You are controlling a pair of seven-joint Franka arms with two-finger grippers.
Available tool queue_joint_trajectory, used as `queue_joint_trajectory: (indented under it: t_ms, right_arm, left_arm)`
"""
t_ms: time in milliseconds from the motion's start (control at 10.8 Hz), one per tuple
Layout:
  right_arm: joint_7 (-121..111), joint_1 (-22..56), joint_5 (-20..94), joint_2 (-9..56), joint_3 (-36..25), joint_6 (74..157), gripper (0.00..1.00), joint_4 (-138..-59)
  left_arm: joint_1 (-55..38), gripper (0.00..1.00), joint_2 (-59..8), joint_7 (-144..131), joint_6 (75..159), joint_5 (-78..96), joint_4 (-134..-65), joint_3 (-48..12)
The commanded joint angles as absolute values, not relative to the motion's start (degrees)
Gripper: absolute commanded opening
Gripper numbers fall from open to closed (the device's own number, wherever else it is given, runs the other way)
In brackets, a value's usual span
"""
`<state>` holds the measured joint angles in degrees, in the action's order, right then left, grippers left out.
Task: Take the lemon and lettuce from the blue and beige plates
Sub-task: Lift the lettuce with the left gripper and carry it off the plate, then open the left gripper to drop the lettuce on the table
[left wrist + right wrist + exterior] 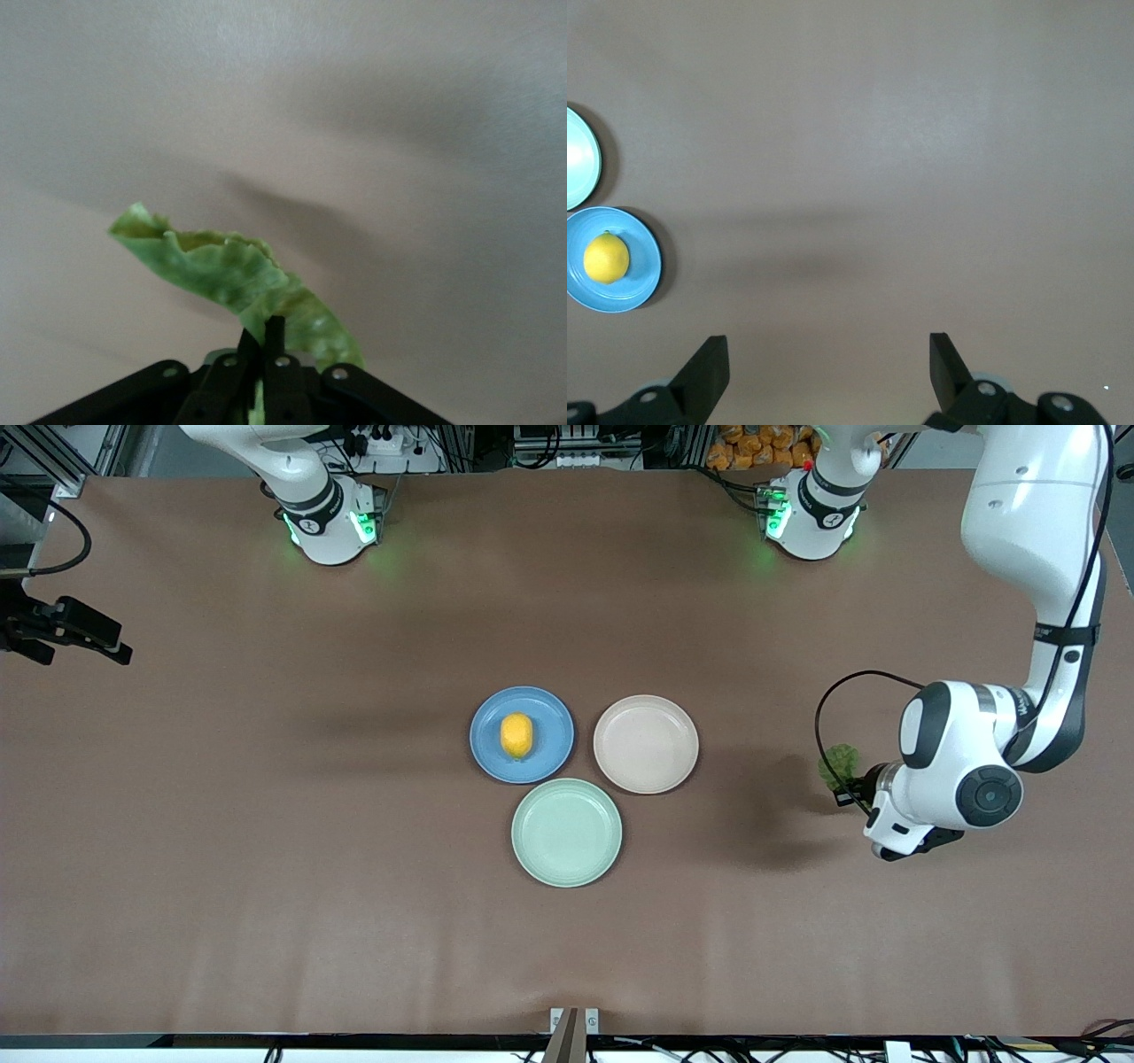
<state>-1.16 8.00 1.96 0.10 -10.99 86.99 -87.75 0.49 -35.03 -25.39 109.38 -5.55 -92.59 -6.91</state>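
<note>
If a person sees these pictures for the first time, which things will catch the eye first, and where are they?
The bright yellow lemon on the blue plate stands out first, with the bare beige plate beside it and the bare green plate nearer the front camera. Next comes the left gripper, shut on a ruffled lettuce leaf over the brown table toward the left arm's end. The right gripper waits open above bare table.

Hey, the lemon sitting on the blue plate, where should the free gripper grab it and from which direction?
Grip the lemon across its narrower middle, coming straight down from above. It lies on its side in the blue plate, so its sides are exposed while the raised rim would likely hinder a low sideways approach. The right gripper is open over bare table; the left gripper is shut on the lettuce.
</note>
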Motion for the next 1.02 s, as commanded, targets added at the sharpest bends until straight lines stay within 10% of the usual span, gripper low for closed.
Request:
queue_joint_trajectory:
  t_ms: [0, 930]
  right_arm:
    - [-0.26, 7.91, 1.67, 0.53, -10.90, 86.13, 1.00, -86.57]
    - [-0.35, 7.73, 1.67, 0.44, -10.90, 86.13, 1.00, -86.75]
  left_arm:
    - [1.41, 1.00, -33.85, -22.16, 108.37, -6.94, -91.59, -7.56]
    - [0.70, 1.00, -12.85, -21.36, 94.58, -7.12, -88.77, -10.72]
